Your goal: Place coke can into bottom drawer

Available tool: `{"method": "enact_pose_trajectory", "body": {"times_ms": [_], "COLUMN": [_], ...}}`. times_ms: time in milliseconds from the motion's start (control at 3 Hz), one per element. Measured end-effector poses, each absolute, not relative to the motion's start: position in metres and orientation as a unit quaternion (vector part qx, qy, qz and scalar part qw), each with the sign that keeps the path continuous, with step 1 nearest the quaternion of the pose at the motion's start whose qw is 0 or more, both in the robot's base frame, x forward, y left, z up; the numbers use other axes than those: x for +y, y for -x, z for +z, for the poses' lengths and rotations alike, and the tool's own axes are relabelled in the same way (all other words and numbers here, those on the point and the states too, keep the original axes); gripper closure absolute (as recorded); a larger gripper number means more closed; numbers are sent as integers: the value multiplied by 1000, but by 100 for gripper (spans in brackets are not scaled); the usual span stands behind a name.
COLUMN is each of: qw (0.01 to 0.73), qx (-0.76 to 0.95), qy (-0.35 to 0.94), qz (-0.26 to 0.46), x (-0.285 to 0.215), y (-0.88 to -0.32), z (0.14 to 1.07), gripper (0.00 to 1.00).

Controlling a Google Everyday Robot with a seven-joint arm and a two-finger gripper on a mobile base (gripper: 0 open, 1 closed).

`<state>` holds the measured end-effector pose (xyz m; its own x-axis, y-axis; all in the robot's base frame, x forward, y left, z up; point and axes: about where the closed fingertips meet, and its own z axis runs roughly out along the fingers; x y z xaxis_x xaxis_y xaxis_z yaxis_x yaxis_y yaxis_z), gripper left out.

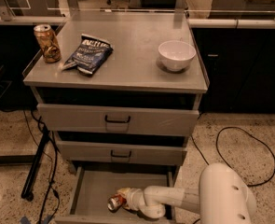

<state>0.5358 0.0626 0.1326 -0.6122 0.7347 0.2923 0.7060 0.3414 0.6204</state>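
coke can point(114, 202): low inside the bottom drawer point(92, 190), lying tilted with its silver end at the lower left, red body running back into the gripper.
gripper point(124, 199): down in the open drawer, right of the middle, at the tip of the white arm point(174, 199) reaching in from the right.
fingers: pinched on the can's body, as far as can be judged; hard to separate from the pale wrist behind them.
why held so: can gripped sideways, probably to get under the middle drawer point(120, 154) and go down flat on the drawer floor.
why the drawer stands out: pulled forward well clear of the two closed drawers above, giving the arm room from the front.
stage, as a judgement: can already within the drawer's walls; release not yet made.
contact with the floor: unclear whether resting on the grey floor or hanging just above it.
cut off: drawer's front edge and the arm's base run out of the bottom of the view.
hidden: back of the drawer in shadow under the middle drawer.
on the table point(137, 73): gold-brown can point(47, 43) at far left, chip bag point(87, 55) beside it, white bowl point(176, 55) at right, all well apart from the work.
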Motion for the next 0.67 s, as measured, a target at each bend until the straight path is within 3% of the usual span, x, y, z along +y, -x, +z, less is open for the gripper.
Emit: {"method": "enact_pose_trajectory", "body": {"times_ms": [667], "qw": [41], "qx": [820], "qy": [-454], "qz": [347], "x": [63], "y": [-534], "z": [119], "gripper": [100]}}
